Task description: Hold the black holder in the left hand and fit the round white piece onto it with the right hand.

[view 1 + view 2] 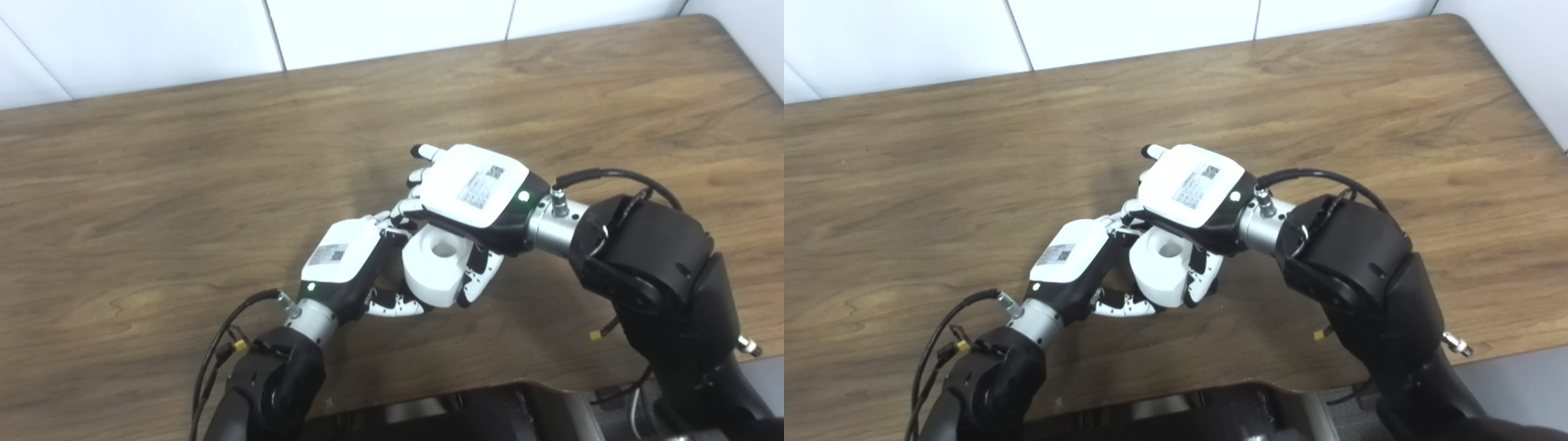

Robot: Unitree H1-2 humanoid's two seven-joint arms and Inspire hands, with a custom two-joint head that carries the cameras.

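Near table point(184, 153) edge: right hand point(474, 190) closed around round white piece point(435, 266), hole facing up for fitting. Left hand point(343, 257) curled underneath, supporting (black holder hidden, grip impossible to confirm).

The two hands crowd together near the front middle of the table point(184, 184), left hand point(343, 260) and right hand point(474, 190) closed around the white piece point(435, 266), leaving no gap between them; bare wood lies open on every other side
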